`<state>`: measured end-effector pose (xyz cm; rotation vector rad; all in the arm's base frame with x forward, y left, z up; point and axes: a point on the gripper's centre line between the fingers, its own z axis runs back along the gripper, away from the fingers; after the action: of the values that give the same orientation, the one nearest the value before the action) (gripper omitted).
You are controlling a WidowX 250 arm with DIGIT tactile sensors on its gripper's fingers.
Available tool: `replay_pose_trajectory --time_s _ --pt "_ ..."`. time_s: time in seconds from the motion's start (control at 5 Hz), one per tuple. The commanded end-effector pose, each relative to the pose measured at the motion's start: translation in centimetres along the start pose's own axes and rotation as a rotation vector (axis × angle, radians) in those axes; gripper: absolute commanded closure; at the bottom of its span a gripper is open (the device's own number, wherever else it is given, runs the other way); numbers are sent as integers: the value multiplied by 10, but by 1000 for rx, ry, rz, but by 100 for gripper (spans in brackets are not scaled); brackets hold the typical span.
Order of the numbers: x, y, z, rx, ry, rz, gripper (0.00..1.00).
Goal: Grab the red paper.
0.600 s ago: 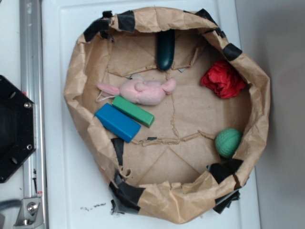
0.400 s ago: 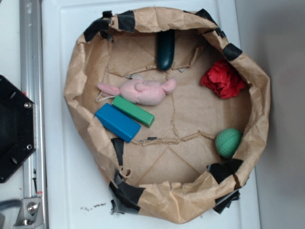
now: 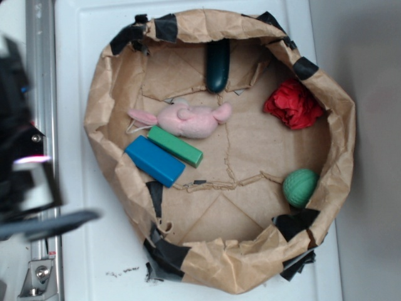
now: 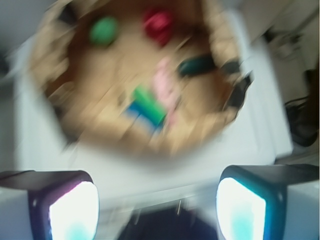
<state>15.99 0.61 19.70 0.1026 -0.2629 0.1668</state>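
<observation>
Blurred at the left edge where only the black base had shown before, the gripper (image 4: 157,210) entered with fingers (image 4: 72,210) spread wide and empty, while the red paper (image 3: 293,104) lay against the far-right wall of the paper basket (image 3: 100,100), well apart.

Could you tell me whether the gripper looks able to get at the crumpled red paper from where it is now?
Probably yes. The crumpled red paper lies uncovered by the brown paper basket's far wall, with nothing on top. The open gripper sits outside the opposite rim, so it must cross over.
</observation>
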Motion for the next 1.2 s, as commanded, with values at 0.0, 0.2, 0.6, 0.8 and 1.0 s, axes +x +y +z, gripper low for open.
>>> replay_pose_trajectory --time_s 0.0,0.2,0.6,0.8,1.0 --pt "75 -13 -74 113 -220 -32 0" --pt "97 -14 -114 104 -220 -37 0" --pt "125 -11 -163 -72 -182 -37 0" --pt "147 -12 -173 -127 -189 -15 0" --pt "166 -24 -172 -165 -213 -31 0"
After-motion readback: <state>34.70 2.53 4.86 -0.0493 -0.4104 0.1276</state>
